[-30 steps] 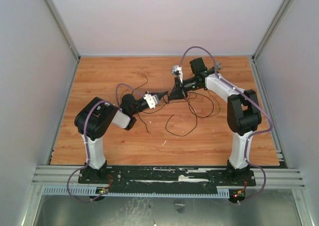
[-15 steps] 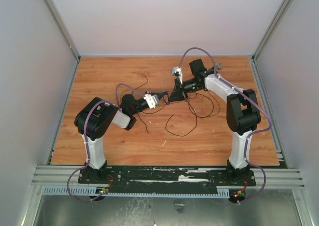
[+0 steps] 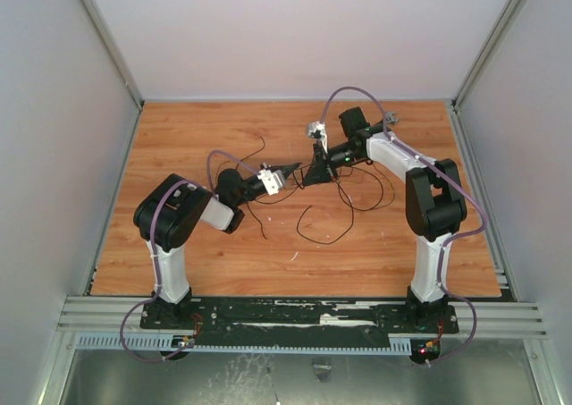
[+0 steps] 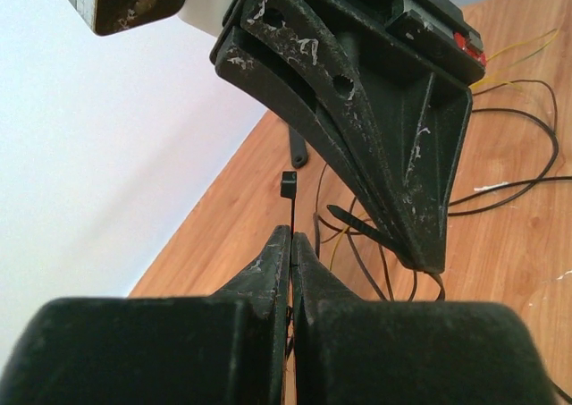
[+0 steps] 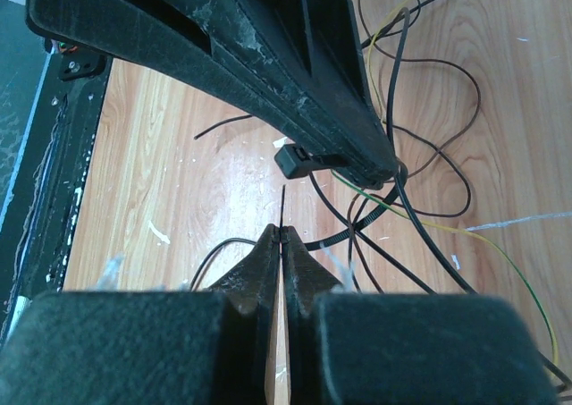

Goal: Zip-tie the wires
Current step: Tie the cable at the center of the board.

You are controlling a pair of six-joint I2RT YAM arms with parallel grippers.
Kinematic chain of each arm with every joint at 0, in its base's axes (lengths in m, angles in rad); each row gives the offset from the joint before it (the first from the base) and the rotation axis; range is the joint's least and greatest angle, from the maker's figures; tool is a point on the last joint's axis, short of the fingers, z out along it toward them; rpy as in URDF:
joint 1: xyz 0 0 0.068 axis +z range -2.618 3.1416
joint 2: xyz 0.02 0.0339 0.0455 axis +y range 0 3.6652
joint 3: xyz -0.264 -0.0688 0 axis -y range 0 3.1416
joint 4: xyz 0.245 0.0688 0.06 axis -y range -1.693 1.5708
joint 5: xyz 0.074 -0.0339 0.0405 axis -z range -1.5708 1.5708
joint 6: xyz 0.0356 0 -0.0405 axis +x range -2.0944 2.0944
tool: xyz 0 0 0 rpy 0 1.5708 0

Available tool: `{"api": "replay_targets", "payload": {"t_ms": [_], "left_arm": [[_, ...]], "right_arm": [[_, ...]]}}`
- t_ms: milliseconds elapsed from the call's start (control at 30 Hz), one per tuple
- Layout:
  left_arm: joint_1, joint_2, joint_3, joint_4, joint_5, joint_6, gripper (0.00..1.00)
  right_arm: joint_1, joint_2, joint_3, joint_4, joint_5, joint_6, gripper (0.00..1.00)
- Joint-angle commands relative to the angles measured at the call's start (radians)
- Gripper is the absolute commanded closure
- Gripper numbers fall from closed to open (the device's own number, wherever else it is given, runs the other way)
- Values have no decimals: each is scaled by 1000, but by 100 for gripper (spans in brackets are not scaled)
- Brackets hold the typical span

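Left gripper (image 4: 292, 237): clamped on zip tie (image 4: 288, 185) head | right gripper (image 5: 281, 232): pinching its tail | barely shifted this past second | tail seemingly unthreaded, wires (image 3: 326, 242) unbound

The bench (image 3: 206, 262) is smooth, faintly shiny orange-brown wood. The left tool (image 4: 291, 240) and right tool (image 5: 281, 233) are matt black plastic, scuffed pale. The zip tie (image 4: 288, 185) is smooth black plastic; the wires (image 5: 394, 101) are slightly glossy.

The desk (image 3: 179, 137) is orange-brown wood grain with pale flecks. The wires (image 5: 447, 92) are dark brown-black, one strand yellow-green. The zip tie (image 4: 289, 185) is black. The left pincer (image 4: 290, 240) and the right pincer (image 5: 281, 235) are black, scuffed whitish. Purple cables (image 3: 357, 88) run along white-and-black arms (image 3: 433, 199).
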Motion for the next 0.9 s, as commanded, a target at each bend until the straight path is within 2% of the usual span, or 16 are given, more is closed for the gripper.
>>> {"api": "replay_targets", "payload": {"t_ms": [0, 233, 433, 867], "left_arm": [[-10, 11, -3, 22, -11, 69, 100], [-10, -4, -2, -76, -1, 178, 100], [-10, -6, -5, -64, -1, 188, 100], [-10, -20, -7, -59, -1, 190, 100]], "right_arm": [[-1, 0, 36, -30, -21, -33, 100], [-12, 6, 52, -67, -49, -63, 100], [-16, 43, 90, -145, -52, -111, 100], [-24, 64, 90, -112, -38, -75, 100]]}}
